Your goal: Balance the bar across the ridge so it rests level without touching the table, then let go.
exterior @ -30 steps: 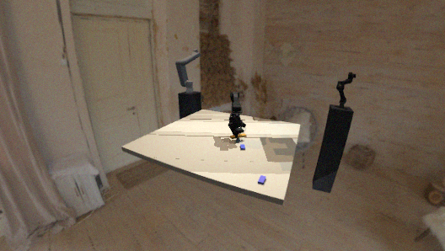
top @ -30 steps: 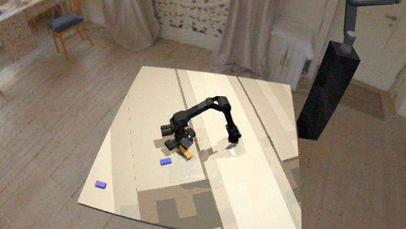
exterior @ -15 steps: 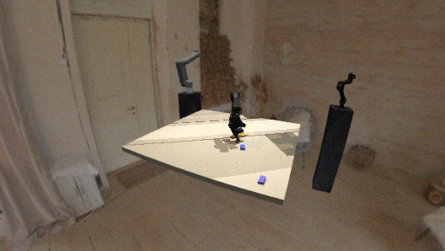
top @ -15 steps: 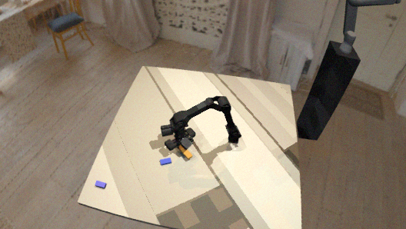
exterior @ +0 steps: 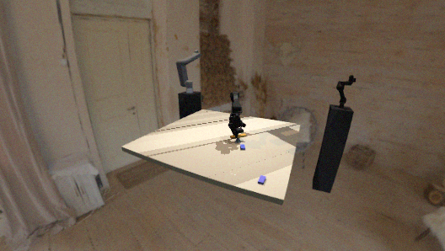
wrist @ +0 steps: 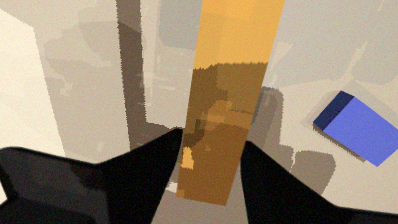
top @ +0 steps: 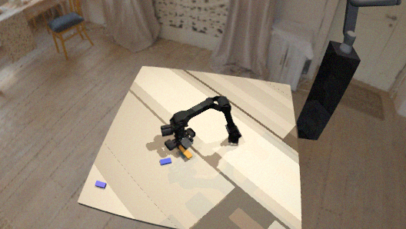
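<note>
The orange bar (top: pixel 187 154) (exterior: pixel 243 135) (wrist: pixel 235 40) lies across the small grey-teal ridge (top: pixel 182 154) (exterior: pixel 238 141), which shows only in part under it. In the exterior view the bar looks about level and raised off the table. My gripper (top: pixel 179 146) (exterior: pixel 237 134) (wrist: pixel 212 141) points down around the near end of the bar, one finger on each side. The fingers are closed on the bar, holding it. The ridge cannot be made out in the wrist view.
A blue block (top: pixel 165 161) (exterior: pixel 243 146) (wrist: pixel 362 132) lies on the table close beside the bar and ridge. A second blue block (top: pixel 101 184) (exterior: pixel 262 179) lies near a table corner. Patchy shadows and light cover the table (top: pixel 127 127) (exterior: pixel 185 157).
</note>
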You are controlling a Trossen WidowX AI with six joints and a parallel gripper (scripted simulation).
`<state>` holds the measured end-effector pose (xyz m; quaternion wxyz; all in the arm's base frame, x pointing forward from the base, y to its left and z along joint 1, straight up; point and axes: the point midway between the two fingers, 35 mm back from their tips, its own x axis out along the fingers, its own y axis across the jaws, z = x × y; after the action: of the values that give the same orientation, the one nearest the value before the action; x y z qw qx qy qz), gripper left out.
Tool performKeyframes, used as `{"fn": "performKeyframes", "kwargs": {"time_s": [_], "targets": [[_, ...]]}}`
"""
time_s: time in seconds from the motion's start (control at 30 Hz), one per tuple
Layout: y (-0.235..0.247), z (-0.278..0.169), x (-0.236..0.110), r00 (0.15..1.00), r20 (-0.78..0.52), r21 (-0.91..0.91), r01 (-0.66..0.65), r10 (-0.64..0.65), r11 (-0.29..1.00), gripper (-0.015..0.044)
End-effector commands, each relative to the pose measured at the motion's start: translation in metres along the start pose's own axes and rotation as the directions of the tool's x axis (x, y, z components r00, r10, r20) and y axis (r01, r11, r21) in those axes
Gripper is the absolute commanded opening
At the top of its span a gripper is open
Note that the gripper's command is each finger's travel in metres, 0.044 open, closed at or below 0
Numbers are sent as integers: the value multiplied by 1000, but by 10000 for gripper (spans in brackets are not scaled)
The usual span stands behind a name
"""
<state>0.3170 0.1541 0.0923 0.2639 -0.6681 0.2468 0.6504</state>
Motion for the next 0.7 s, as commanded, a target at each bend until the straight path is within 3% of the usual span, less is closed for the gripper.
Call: {"fn": "performKeyframes", "kwargs": {"time_s": [0.0, 0.17, 0.5, 0.67], "targets": [[0, 0, 0, 1000, 0, 0, 0, 0, 1000, 185], [0, 0, 0, 1000, 0, 0, 0, 0, 1000, 185], [0, 0, 0, 1000, 0, 0, 0, 0, 1000, 440], [-3, -1, -18, 1000, 0, 0, 0, 0, 1000, 440]]}}
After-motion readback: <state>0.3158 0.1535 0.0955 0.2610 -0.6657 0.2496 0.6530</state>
